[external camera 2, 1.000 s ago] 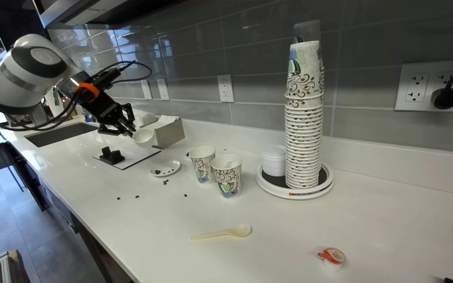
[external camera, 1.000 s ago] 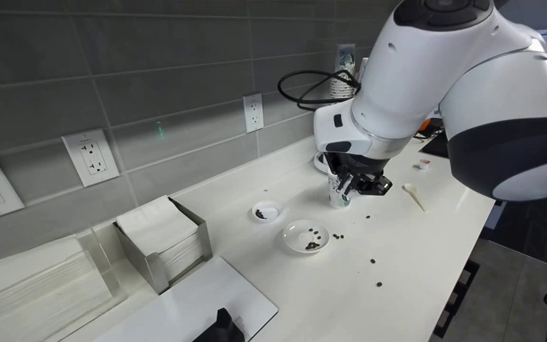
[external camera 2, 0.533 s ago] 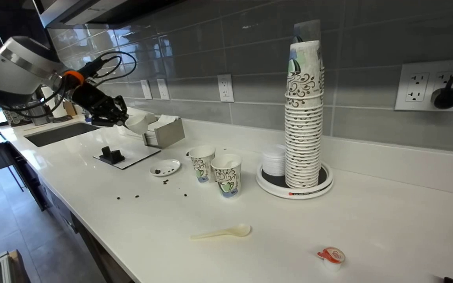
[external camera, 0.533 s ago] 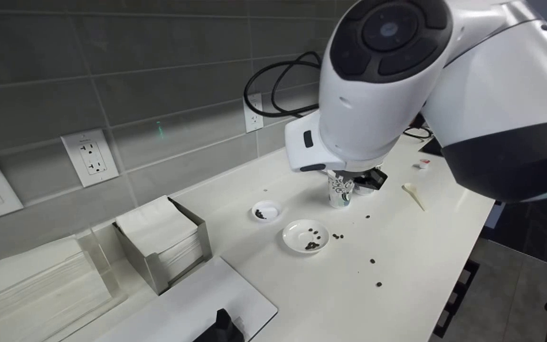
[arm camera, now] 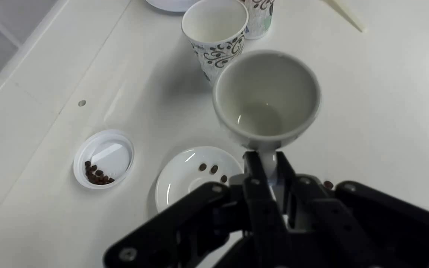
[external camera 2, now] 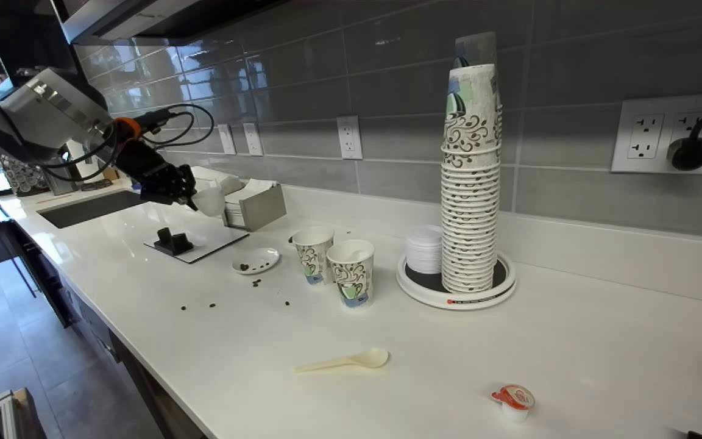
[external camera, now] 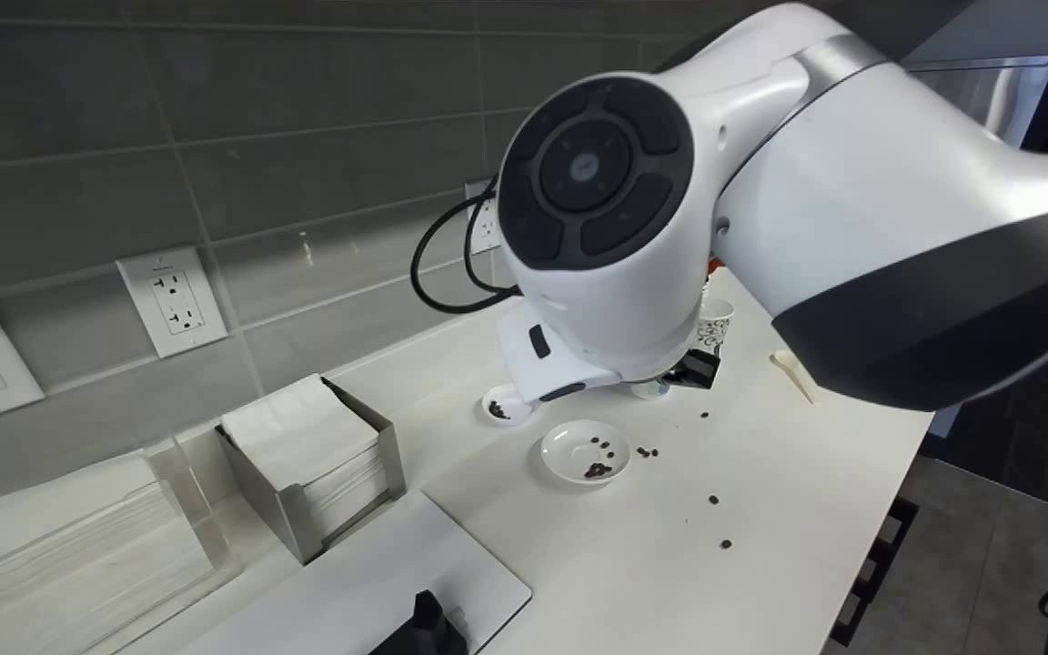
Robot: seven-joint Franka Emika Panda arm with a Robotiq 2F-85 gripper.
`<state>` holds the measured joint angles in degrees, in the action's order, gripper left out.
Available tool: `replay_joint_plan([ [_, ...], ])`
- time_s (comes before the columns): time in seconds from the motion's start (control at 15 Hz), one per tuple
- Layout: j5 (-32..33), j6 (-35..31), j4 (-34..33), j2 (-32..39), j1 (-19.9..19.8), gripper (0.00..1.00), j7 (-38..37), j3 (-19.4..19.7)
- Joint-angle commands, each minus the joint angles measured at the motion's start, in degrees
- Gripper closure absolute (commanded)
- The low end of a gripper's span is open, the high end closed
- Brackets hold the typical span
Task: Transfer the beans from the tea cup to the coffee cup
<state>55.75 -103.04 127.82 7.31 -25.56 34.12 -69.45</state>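
Note:
My gripper [arm camera: 266, 156] is shut on the handle of the white tea cup [arm camera: 268, 85], above the counter. The part of the cup's inside that shows holds no beans. The cup also shows in an exterior view [external camera 2: 209, 202], its opening turned out of sight. Two patterned paper coffee cups stand upright beyond it, a nearer one [arm camera: 218, 48] and a farther one [arm camera: 261, 16]. Dark beans [arm camera: 213, 169] lie on a white saucer [arm camera: 166, 182]; more beans [arm camera: 97, 176] lie in a small white lid [arm camera: 123, 149]. Several are loose on the counter.
A tall stack of paper cups [external camera 2: 471, 225] stands on a round tray [external camera 2: 409, 289] by the wall. A napkin holder [external camera: 387, 455] and a white board with a black object [external camera: 424, 628] stand on the saucer's far side from the paper cups. A spoon [external camera 2: 345, 361] and creamer pod [external camera 2: 515, 399] lie on the counter.
The arm has turned with the tea cup, almost in place. The cup has turned, so its opening no longer shows in an exterior view. The beans and paper cups have not moved.

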Motion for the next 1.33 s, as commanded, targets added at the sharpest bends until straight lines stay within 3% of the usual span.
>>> replay_joint_plan([
  [0.0,8.8,8.7,-5.4,13.8,7.6,0.97,-2.2,4.5],
  [0.13,12.1,11.2,-8.6,19.4,13.1,0.97,-2.4,8.5],
  [0.2,11.1,8.7,-9.9,18.8,19.5,0.97,-1.0,15.4],
  [0.33,10.9,7.2,-13.9,21.9,27.2,0.97,-0.4,22.9],
  [0.67,9.7,5.6,-25.5,28.7,40.7,0.97,3.5,37.3],
  [0.93,8.0,4.0,-30.2,30.6,45.0,0.97,6.9,44.2],
  [1.27,5.9,2.6,-31.8,31.9,45.6,0.97,9.8,47.5],
])
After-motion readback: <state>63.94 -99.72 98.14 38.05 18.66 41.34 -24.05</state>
